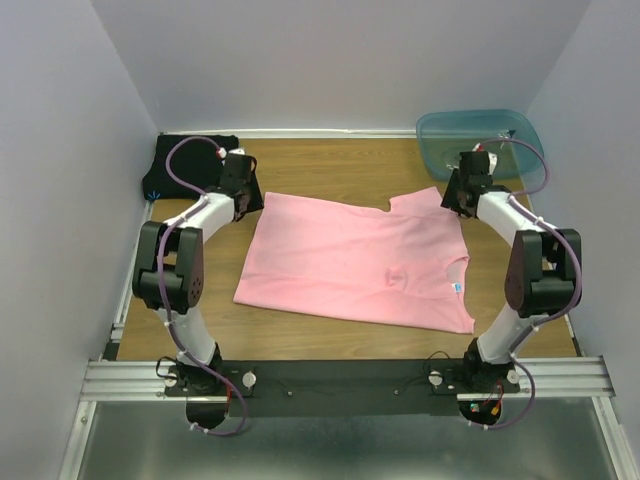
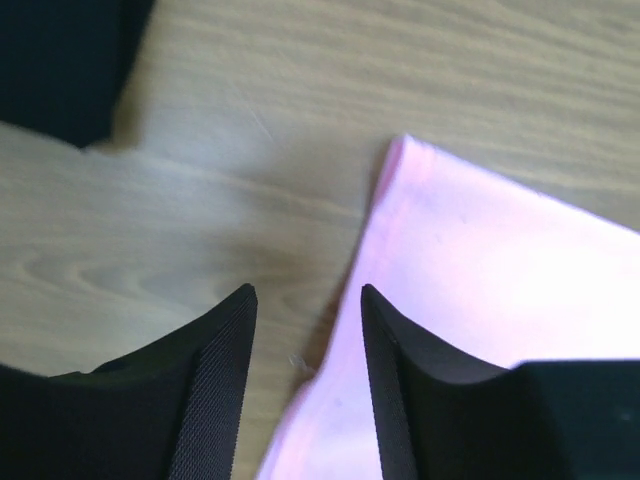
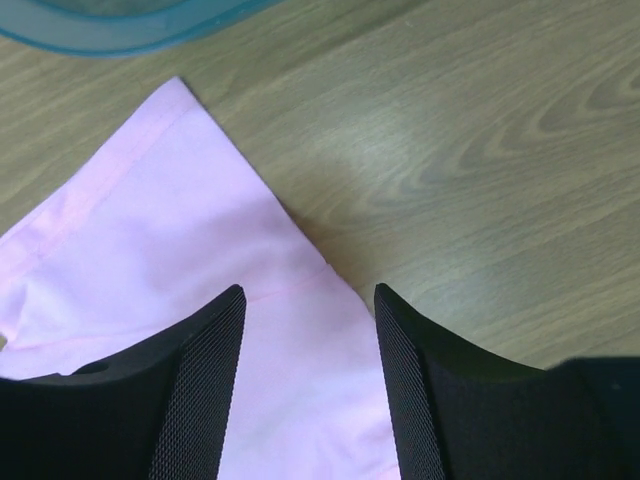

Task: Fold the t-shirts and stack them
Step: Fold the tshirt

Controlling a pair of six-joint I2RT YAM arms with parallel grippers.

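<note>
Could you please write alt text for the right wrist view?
The open right gripper hovers over the edge of a pink t-shirt lying on a wooden table; a blue-green plastic bin shows at top left.

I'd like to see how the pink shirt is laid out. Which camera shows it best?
The top view: the whole pink shirt lies spread flat there. The left wrist view shows only one corner and an edge of it. The right wrist view shows only another corner, near the bin.
</note>
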